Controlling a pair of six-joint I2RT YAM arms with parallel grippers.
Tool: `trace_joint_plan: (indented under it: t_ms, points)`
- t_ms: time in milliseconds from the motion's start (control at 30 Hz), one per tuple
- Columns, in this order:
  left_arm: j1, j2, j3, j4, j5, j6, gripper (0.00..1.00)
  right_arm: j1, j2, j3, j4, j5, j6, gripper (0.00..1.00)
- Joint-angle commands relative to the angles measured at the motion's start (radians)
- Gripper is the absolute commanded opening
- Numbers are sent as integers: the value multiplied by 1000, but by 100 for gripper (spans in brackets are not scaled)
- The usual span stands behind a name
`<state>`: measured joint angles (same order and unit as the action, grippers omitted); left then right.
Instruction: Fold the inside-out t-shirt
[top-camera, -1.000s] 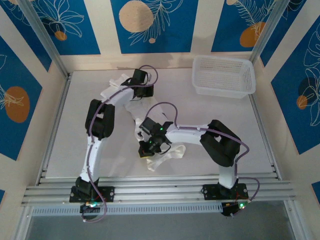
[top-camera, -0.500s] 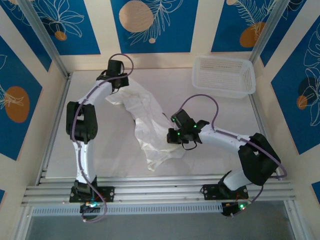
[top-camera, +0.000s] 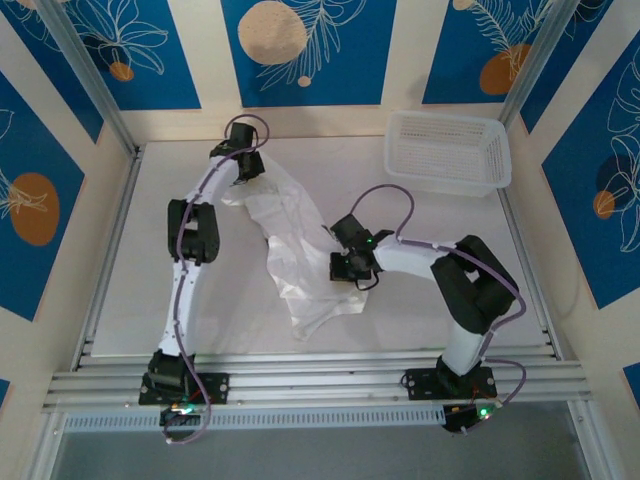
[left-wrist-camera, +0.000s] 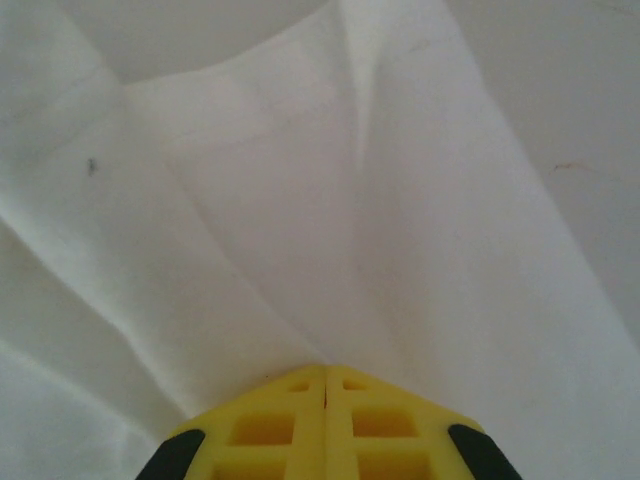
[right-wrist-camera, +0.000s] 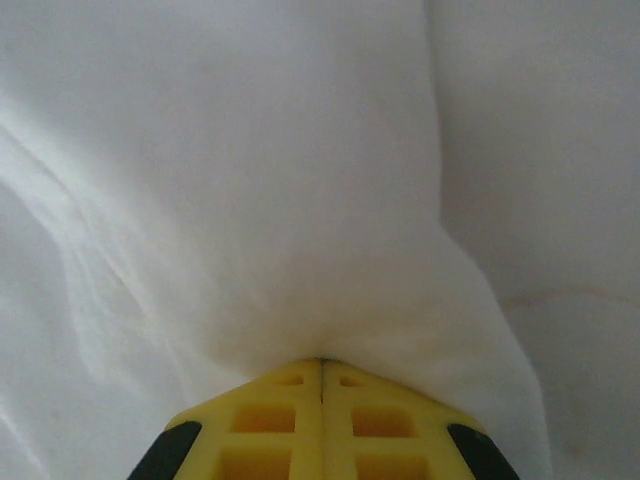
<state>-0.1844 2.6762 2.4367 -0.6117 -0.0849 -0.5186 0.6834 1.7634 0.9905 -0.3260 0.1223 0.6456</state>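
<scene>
Shirt status: thin white cloth t-shirt (top-camera: 290, 240) lies bunched diagonally on white worktop (top-camera: 120, 280), neck and sleeves hard to make out. Top view hides fingertips under the wrists; wrist views show left pincer (left-wrist-camera: 325, 372) and right pincer (right-wrist-camera: 321, 362) clamped on its fabric.

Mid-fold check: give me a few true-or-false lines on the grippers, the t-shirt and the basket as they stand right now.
1. The left gripper and the right gripper are both shut on the t-shirt. True.
2. The t-shirt lies inside the mesh basket. False: it lies on the table, and the basket stands apart at the far right corner.
3. The t-shirt is folded into a neat rectangle. False: it is a rumpled strip running between the two grippers.
4. The left gripper grips nearer the table's far edge than the right gripper. True.
</scene>
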Motion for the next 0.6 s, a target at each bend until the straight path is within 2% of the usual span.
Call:
trace_joint_plan:
  t_ms: [0,67,167,300,467,533,567]
  points:
    - [24,86,33,45,171,-110,0,54,91,24,-1,-152,-61,0]
    - [31,118,57,116,245,-147,0,90,131,35,-3,-244,-61,0]
    - [33,168,135,173,278,-150,0,149,158,46,-10,-335,-53,0]
    - [34,154,151,248,280,-100,1,207,126,45,-51,-365,-59,0]
    - [42,37,100,246,262,-9,21,201,-13,-59,-43,-352,-60,0]
    - [40,-45,28,258,293,11,29,199,-59,-62,-48,-355,-77,0]
    - [38,-105,-47,284,309,13,32,199,-81,-52,-54,-349,-81,4]
